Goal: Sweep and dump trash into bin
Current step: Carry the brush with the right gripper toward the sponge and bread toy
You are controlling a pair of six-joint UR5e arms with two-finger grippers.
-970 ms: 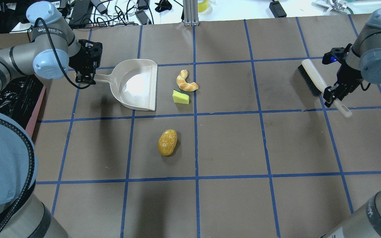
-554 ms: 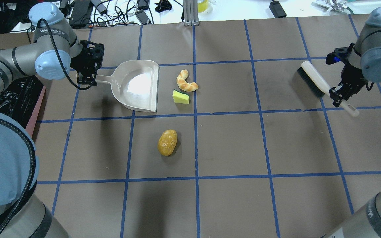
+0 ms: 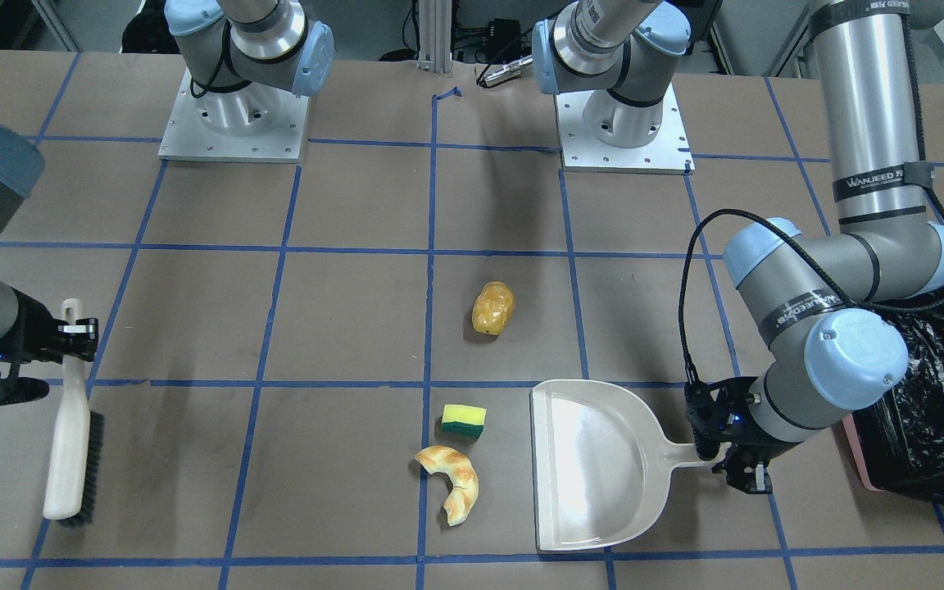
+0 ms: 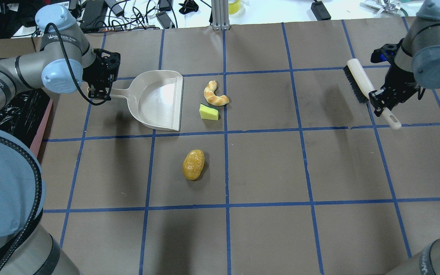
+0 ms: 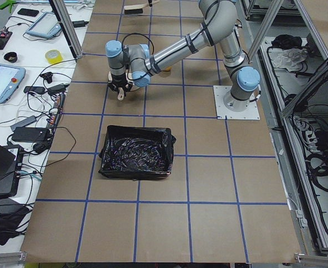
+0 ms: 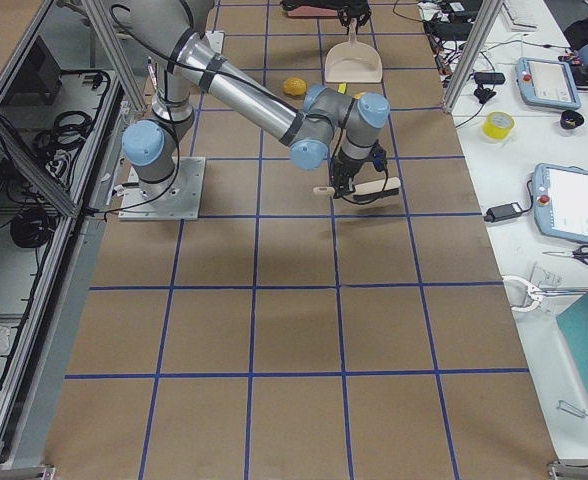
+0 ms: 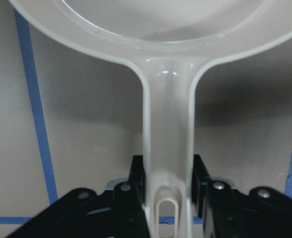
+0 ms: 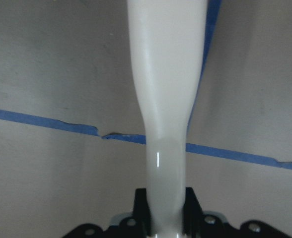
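The croissant-like bread (image 4: 215, 94) (image 3: 451, 481) and the yellow-and-green sponge (image 4: 208, 112) (image 3: 464, 419) lie just off the open edge of the beige dustpan (image 4: 158, 100) (image 3: 595, 464). The golden-brown potato-like piece (image 4: 193, 164) (image 3: 493, 308) lies apart, nearer the robot. My left gripper (image 4: 98, 92) (image 7: 168, 198) is shut on the dustpan handle. My right gripper (image 4: 379, 102) (image 8: 165, 218) is shut on the handle of the beige brush (image 4: 364, 87) (image 3: 70, 442), held above the table far right. The pink bin with black bag (image 4: 19, 114) (image 3: 927, 393) (image 5: 135, 152) stands at the table's left edge.
The table is brown paper with a blue tape grid (image 4: 225, 131). Cables and devices (image 4: 136, 11) lie beyond its far edge. The two arm bases (image 3: 234, 115) stand at the robot's side.
My right gripper has lifted and swung the brush slightly toward the far side and left. The dustpan and left gripper have barely shifted. The trash has not moved.
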